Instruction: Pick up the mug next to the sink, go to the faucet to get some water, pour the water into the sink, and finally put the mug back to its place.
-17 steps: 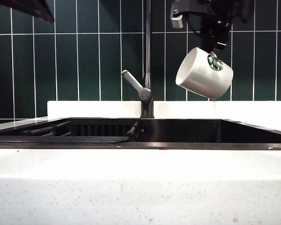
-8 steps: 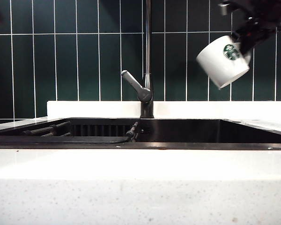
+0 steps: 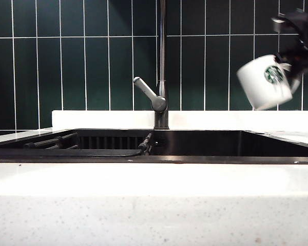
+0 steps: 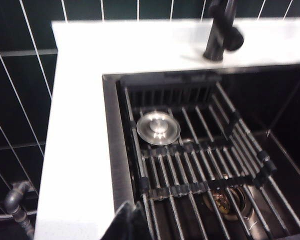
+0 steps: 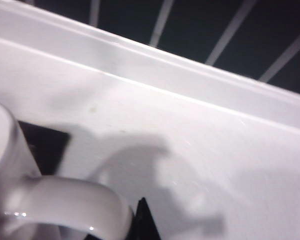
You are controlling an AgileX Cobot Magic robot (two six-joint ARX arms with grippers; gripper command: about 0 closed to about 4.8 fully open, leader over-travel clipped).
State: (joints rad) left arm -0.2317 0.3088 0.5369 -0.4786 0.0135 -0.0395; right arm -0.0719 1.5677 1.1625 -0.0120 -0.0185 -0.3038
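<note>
Leftmost, left pincer [image 4: 131,223] closed and empty above the sink [image 3: 205,154] rim, faucet [image 3: 161,66] centre behind the sink, mug [image 3: 264,82] tilted in the air far right, right pincer [image 3: 297,48] gripping its handle.

Wall [image 3: 87,66]: dark green glossy tiles, tall and narrow, set vertically with thin white grout lines. White ledge [image 3: 102,119] runs along the foot of the wall. Tabletop [image 3: 143,205]: white stone with fine dark speckles, front edge facing the exterior camera. Left wrist view: tiled side wall beside the tabletop, with a dark pipe elbow [image 4: 16,204] low down. Light even, soft shadows on the white surface
</note>
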